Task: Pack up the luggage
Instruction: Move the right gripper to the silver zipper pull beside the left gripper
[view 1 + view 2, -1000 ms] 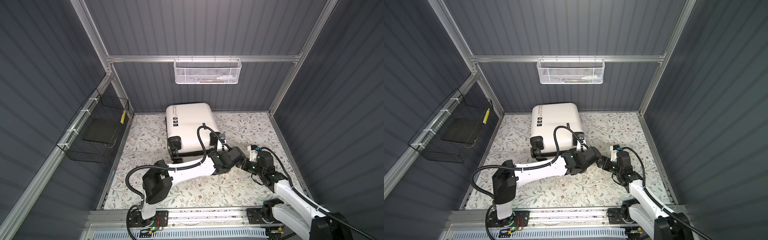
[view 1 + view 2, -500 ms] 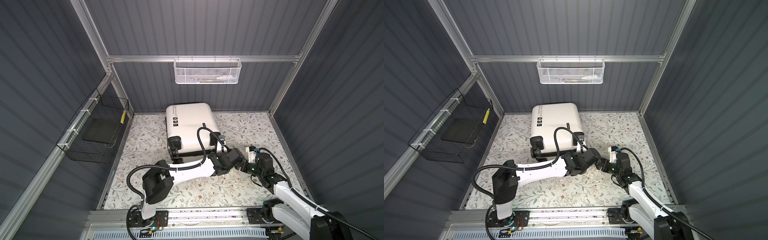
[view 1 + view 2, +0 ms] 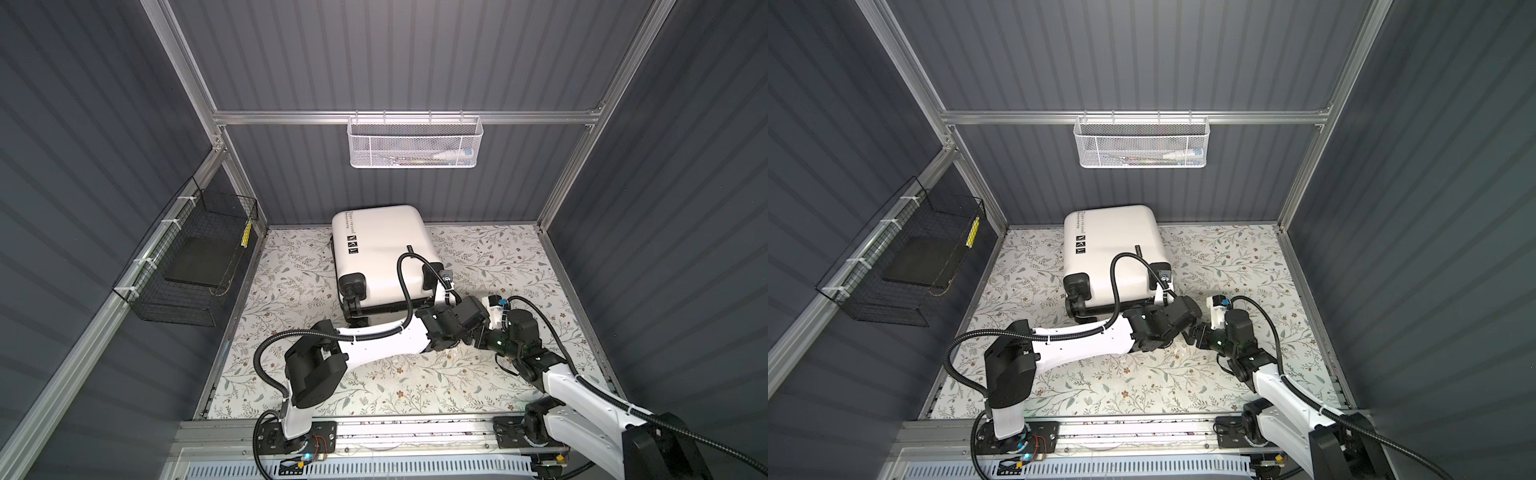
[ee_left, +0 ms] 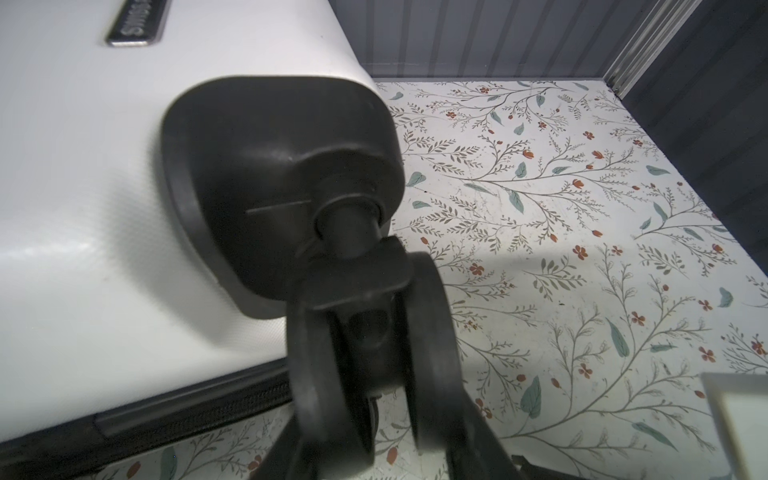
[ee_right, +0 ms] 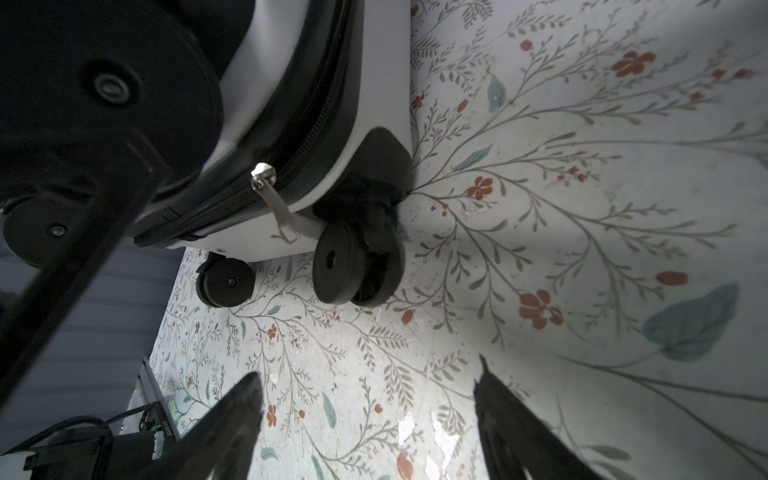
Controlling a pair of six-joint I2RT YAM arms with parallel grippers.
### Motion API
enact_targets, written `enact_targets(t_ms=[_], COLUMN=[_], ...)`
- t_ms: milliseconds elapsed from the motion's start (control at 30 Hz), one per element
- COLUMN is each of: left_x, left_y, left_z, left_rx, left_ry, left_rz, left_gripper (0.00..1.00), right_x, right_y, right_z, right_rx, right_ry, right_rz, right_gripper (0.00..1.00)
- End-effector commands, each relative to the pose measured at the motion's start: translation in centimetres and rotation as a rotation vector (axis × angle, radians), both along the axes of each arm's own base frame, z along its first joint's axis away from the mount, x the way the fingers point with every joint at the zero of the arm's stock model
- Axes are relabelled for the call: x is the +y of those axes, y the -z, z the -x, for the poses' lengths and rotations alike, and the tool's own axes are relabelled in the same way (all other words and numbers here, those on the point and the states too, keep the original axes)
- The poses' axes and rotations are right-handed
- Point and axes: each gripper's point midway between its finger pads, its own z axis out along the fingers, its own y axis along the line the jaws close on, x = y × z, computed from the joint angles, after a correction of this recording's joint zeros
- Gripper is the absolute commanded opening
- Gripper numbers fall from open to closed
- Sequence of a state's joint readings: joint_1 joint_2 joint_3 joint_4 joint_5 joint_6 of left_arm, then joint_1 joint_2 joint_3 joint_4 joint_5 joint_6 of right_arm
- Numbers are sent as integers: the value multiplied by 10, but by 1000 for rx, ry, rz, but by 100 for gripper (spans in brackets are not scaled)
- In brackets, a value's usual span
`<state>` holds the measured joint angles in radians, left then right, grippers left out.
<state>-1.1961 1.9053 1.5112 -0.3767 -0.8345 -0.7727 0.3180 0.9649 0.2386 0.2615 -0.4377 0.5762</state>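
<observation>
The left pincer (image 4: 374, 424) has narrowed around a caster wheel (image 4: 374, 328) of the white suitcase (image 4: 83, 166), its fingers flanking the wheel; whether it grips, I cannot tell. The right pincer (image 5: 368, 368) stands wide, holding nothing, low over the floral counter (image 3: 291, 291). The suitcase lies closed and flat at the counter's far edge.

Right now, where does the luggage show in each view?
In a top view: luggage mid-floor, by the back wall.
In a top view: the same spot.
Left wrist: close-up wheeled corner.
Right wrist: zipper edge, wheels.
Shared landmark: floral floor.
</observation>
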Motion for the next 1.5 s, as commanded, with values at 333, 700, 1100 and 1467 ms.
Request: enact_targets(t_ms=[333, 700, 1100, 1467], left_x=[-23, -23, -25, -27], left_y=[-68, -81, -83, -85], left_z=[7, 14, 17, 17], left_rx=[-43, -32, -23, -17], left_ry=[168, 202, 209, 204], left_rz=[154, 215, 258, 287], left_gripper=[0, 0, 0, 0], right_x=[9, 27, 54, 53], right_y=[-22, -37, -33, -40], right_z=[-12, -21, -32, -45], right_rx=[-261, -385, -420, -494], right_ry=[31, 50, 40, 136], right_rz=[19, 39, 12, 0], right_gripper=[79, 71, 56, 57])
